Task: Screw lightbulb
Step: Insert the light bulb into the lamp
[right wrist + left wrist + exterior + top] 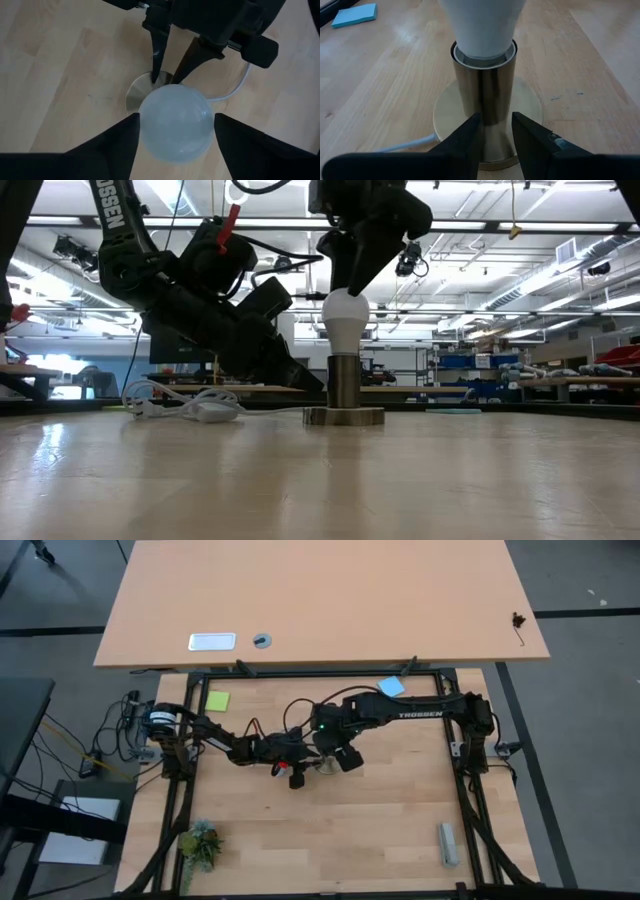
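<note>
- We see the lightbulb [345, 320] standing neck-down in the metal socket [344, 383], directly under our right end effector [352, 280].
- Right end effector: fingers apart, flanking the bulb's dome.
- Left end effector [495, 132]: part open just short of the socket tube.
- The low view and both wrist views show the white cable [190, 408] on the desk [320, 480].

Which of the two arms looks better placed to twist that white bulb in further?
The right. Its gripper hangs above the rounded white lightbulb, fingers flanking the dome. The left gripper sits low, fingers open by the shiny metal socket tube on its round base, not yet holding it.
</note>
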You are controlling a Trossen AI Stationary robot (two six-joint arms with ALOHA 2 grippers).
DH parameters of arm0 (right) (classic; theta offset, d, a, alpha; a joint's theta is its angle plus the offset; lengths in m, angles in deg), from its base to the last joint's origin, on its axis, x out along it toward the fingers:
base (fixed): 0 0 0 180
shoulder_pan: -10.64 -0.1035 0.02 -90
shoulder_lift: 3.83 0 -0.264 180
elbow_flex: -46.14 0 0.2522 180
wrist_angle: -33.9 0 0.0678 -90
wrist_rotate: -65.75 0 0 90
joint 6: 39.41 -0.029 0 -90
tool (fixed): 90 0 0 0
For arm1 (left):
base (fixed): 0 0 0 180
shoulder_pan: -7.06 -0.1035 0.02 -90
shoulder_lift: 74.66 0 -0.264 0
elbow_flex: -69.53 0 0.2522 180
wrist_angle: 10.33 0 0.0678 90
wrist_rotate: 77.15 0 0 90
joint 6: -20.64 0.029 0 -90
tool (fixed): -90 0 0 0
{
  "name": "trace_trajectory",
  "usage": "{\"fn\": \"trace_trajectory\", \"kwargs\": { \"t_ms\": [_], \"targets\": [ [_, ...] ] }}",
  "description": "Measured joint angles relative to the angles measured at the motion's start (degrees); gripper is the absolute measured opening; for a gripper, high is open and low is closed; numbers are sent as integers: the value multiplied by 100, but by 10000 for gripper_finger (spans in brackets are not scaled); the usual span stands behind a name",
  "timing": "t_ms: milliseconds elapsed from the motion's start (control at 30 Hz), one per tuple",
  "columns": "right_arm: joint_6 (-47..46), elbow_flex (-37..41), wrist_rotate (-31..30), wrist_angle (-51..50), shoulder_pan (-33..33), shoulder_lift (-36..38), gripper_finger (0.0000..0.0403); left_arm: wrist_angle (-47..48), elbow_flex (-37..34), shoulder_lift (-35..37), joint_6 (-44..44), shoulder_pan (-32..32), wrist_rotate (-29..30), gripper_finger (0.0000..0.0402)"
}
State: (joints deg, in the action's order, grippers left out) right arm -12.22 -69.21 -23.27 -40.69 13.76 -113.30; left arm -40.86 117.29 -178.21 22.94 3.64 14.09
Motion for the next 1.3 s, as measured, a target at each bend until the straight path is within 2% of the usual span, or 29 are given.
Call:
{"fn": "trace_trajectory", "kwargs": {
  "t_ms": [133,233,400,500,633,833,1133,1300],
  "targets": [
    [-184,-2,-27,-11,0,0,253,0,0,0,-23,-1,-2,114],
    [-650,-90,-405,-41,-2,-12,254,0,0,0,-81,0,-2,114],
    [-1335,-328,-573,-400,4,-13,274,1,0,0,-96,0,-2,114],
    [-1745,-434,-304,-525,29,-13,293,0,0,0,-95,0,-4,114],
    [-2033,-435,461,-528,95,-13,311,0,0,0,-98,0,-4,114],
    [-1519,-435,140,-398,83,-13,324,0,0,0,-103,-1,-5,114],
    [-772,-443,127,-275,-46,-254,326,2,0,2,-105,0,20,114],
    [-455,-424,-293,-406,-85,-413,327,25,-2,2,-105,0,31,114]
  ]
}}
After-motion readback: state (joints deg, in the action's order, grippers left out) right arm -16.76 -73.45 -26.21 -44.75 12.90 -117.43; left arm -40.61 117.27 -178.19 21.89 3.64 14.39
